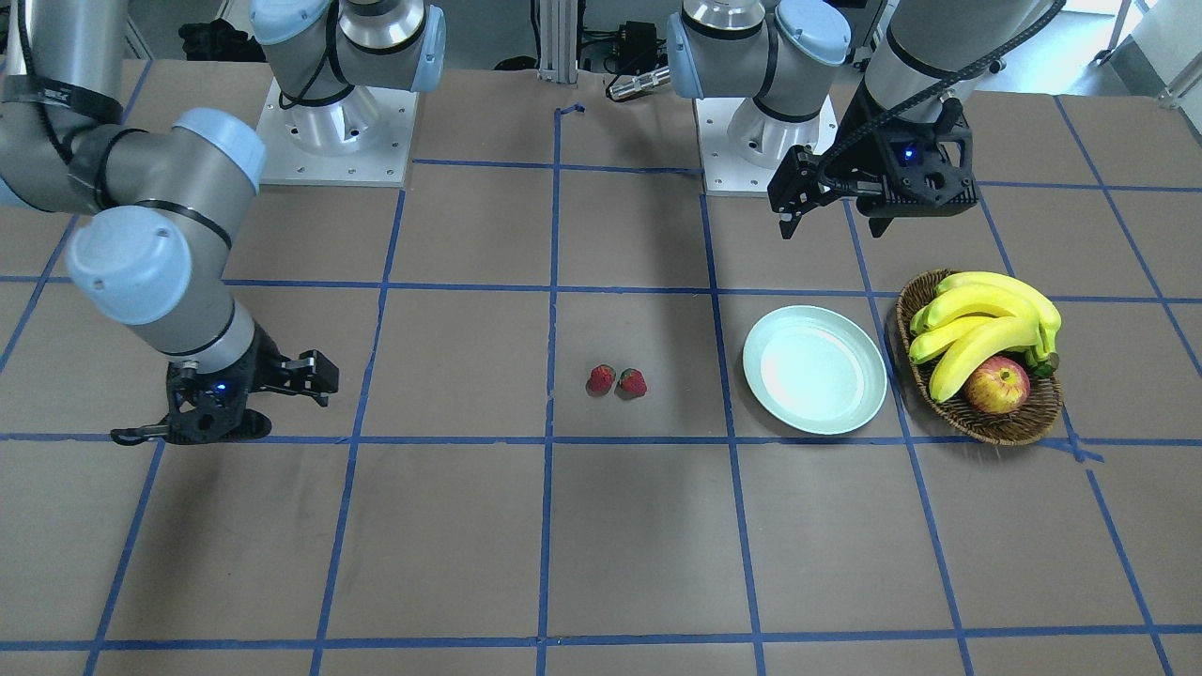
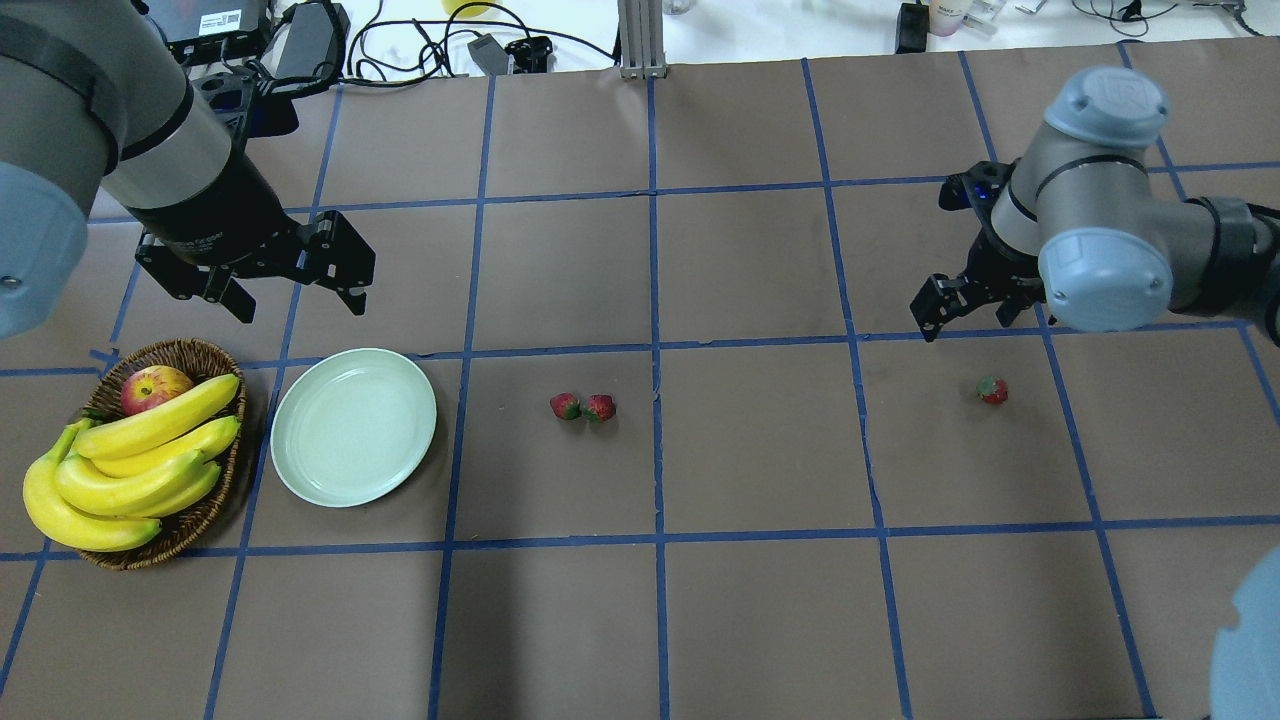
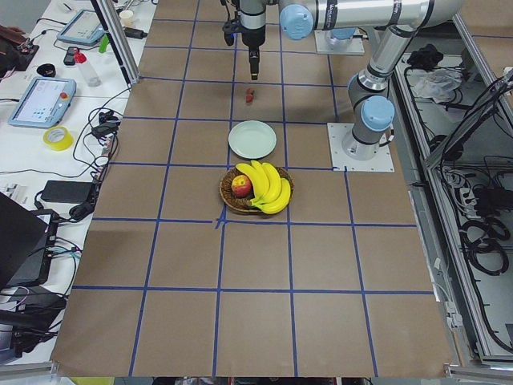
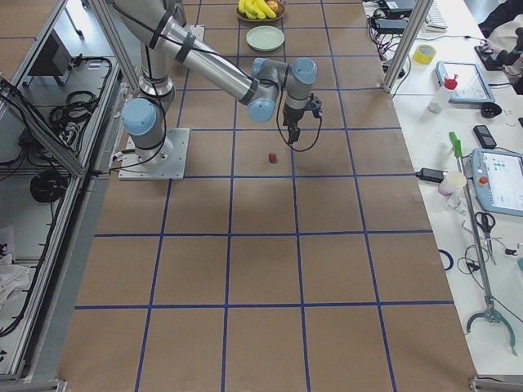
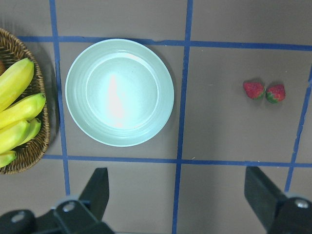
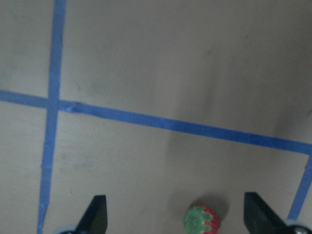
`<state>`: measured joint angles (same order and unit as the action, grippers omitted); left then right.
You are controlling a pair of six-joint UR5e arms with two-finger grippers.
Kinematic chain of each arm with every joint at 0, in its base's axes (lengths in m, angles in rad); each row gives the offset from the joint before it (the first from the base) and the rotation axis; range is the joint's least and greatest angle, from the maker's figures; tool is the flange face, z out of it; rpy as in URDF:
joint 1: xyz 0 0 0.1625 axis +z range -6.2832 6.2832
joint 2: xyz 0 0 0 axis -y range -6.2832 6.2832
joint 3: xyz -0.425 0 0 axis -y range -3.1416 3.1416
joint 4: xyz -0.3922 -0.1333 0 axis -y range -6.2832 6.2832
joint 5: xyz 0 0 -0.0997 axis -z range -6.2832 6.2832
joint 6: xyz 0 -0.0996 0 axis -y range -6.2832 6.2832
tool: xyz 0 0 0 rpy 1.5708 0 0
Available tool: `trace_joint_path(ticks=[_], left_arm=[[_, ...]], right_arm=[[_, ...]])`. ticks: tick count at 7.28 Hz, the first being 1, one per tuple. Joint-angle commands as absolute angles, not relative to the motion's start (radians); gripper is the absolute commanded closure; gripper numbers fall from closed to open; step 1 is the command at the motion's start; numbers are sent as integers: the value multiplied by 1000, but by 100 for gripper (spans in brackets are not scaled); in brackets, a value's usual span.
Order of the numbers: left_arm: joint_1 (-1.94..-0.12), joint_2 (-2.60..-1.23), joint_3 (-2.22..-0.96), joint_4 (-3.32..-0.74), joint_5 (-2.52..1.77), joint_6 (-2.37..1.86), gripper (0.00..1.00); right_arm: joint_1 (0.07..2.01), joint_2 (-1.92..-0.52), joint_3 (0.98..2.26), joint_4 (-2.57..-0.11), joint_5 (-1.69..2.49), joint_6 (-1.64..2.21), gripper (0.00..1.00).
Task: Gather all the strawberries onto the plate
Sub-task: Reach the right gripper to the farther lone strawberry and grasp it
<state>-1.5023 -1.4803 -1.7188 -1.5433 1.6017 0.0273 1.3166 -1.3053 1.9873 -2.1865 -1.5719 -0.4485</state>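
Two strawberries (image 2: 566,406) (image 2: 600,407) lie side by side near the table's middle, also in the left wrist view (image 5: 253,89). A third strawberry (image 2: 992,390) lies alone on the right. The pale mint plate (image 2: 353,426) is empty. My left gripper (image 2: 298,300) hovers open and empty just beyond the plate. My right gripper (image 2: 975,305) is open and empty, low over the table just beyond the third strawberry. In the right wrist view (image 6: 202,219) that strawberry sits between the fingers at the bottom edge.
A brown wicker basket (image 2: 200,355) with bananas (image 2: 130,460) and a red-yellow apple (image 2: 155,388) stands to the left of the plate. Blue tape lines grid the brown table. Cables and gear lie beyond the far edge.
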Motion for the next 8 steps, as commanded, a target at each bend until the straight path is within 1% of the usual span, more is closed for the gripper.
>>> trace_joint_path(ticks=[1, 2, 3, 4, 5, 7, 8], left_arm=[[-1502, -1482, -1724, -1537, 1614, 35, 0], [-1502, -1480, -1724, -1532, 1615, 34, 0], [-1500, -1480, -1726, -1532, 1615, 35, 0], [-1499, -1480, -1718, -1535, 1617, 32, 0], [-1500, -1482, -1726, -1536, 1630, 32, 0], [-1499, -1479, -1723, -1534, 1629, 31, 0], [-1500, -1479, -1724, -1535, 1632, 31, 0]], right_arm=[[1285, -1310, 2142, -2415, -1606, -511, 1], [1285, -1310, 2144, -2416, -1621, -512, 4], [1285, -1307, 2151, -2415, -1623, -517, 10], [1285, -1307, 2149, -2413, -1624, -517, 20], [1285, -1307, 2149, -2413, -1624, -528, 40], [1285, -1305, 2149, -2410, -1653, -537, 63], [1285, -1304, 2149, -2408, -1655, -537, 77]])
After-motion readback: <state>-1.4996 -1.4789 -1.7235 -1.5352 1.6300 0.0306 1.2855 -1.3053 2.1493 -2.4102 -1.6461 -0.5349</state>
